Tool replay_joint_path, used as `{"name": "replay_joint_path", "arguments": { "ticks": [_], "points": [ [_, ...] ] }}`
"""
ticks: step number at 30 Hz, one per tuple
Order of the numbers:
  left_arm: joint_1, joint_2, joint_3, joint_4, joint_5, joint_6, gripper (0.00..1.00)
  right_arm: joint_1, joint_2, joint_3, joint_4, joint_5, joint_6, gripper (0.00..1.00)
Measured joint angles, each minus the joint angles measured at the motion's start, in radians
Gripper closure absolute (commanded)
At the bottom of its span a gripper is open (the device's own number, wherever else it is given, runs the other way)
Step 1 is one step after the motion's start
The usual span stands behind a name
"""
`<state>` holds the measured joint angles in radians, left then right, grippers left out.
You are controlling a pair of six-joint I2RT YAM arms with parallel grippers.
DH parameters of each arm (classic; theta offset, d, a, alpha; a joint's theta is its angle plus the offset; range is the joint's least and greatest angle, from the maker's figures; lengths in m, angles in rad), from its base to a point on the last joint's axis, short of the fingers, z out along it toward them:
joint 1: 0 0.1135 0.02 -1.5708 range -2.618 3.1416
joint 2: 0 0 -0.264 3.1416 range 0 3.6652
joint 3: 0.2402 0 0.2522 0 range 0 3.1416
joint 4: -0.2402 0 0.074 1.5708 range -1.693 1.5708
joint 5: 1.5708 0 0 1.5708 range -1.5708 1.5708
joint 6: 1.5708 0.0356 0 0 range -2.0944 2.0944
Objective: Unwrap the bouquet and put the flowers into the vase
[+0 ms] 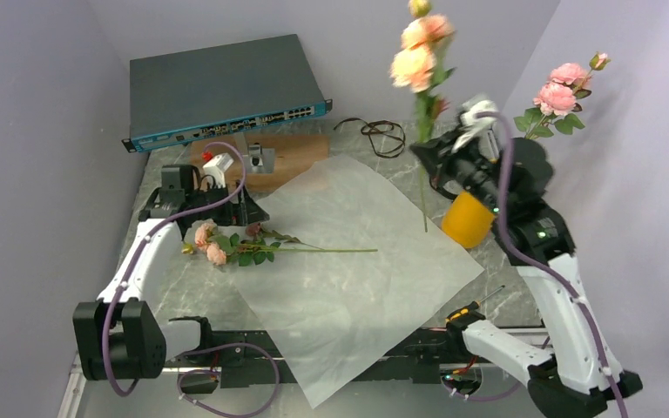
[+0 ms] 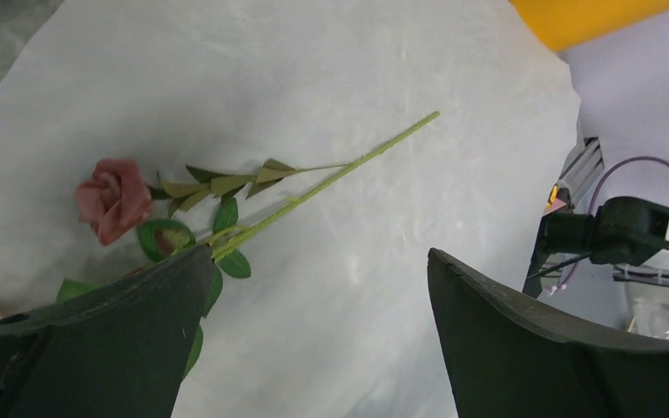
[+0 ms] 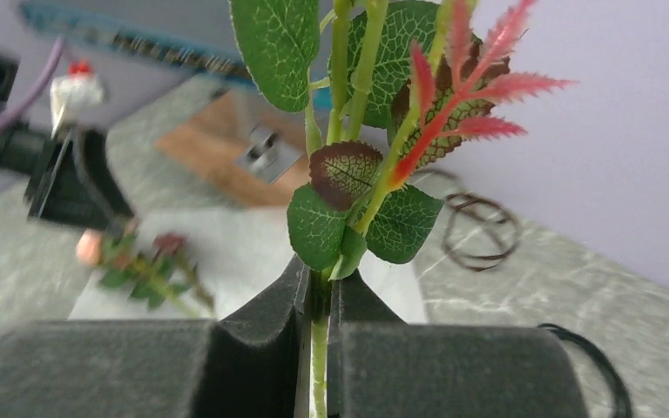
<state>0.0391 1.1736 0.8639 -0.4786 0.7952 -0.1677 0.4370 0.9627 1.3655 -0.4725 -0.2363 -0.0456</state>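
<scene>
Holding one peach rose stem (image 1: 418, 61) straight up, the right hand (image 3: 318, 300) is shut tight on it, and the stem's end hangs just beside the yellow vase (image 1: 469, 219), not in it. The paper (image 1: 357, 261) lies open on the bench (image 1: 192, 292), so this looks like the putting-in step; next the stem end must go over the vase's mouth and down. The left hand (image 2: 318, 261), wide open and empty, hangs by the other flowers (image 1: 235, 246).

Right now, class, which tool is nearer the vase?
Right. The right tool, shut on a stem, hangs close beside the vase. The left tool, open, is across the paper, by the flowers lying flat.
</scene>
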Motion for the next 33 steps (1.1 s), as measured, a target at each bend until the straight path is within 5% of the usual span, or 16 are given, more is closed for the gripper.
{"name": "replay_joint_path", "arguments": {
  "ticks": [7, 18, 33],
  "points": [
    [-0.100, 0.084, 0.058, 0.019, -0.016, 0.043, 0.01, -0.292, -0.035, 0.204, -0.003, 0.028, 0.138, 1.00],
    [-0.117, 0.117, 0.087, 0.041, -0.032, 0.049, 0.01, -0.694, -0.057, 0.256, 0.069, 0.070, 0.268, 1.00],
    [-0.119, 0.117, 0.100, 0.048, -0.032, 0.043, 0.01, -0.778, 0.064, 0.200, 0.228, 0.224, 0.228, 1.00]
  ]
}}
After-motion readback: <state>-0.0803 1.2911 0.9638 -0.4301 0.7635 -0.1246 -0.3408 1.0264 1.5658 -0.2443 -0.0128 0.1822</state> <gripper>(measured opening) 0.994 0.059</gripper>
